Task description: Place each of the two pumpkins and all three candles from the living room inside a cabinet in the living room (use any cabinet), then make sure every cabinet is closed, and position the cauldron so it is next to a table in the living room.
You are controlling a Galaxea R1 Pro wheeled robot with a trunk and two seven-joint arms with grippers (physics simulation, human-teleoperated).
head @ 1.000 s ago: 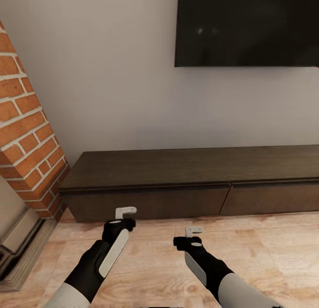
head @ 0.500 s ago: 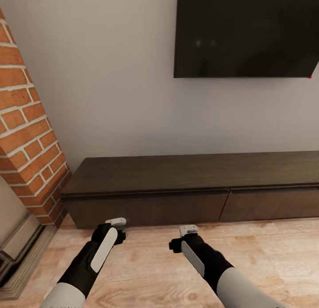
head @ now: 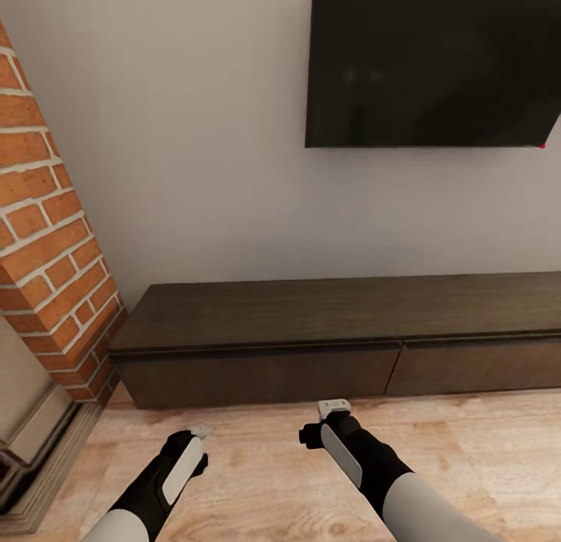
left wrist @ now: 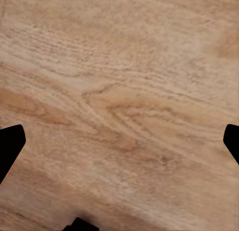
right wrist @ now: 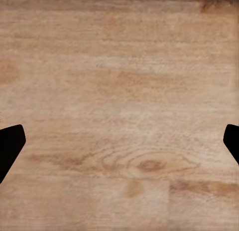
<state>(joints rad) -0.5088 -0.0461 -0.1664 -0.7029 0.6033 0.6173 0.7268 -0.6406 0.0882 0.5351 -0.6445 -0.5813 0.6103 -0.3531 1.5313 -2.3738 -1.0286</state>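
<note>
The left arm has dropped; both fingers [head: 199, 431] [head: 334, 407] spread, empty, short of the closed cabinet [head: 257, 370].

The long, low, dark brown cabinet [head: 335, 339] stands against the wall, both visible drawer fronts shut.

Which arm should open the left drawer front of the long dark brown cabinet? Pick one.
Right, probably. The right pincer hangs nearer the long dark brown cabinet; the left pincer sits lower and farther back.

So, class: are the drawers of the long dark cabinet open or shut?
Shut: both drawer fronts on the cabinet sit flush, with no pale insides showing.
</note>
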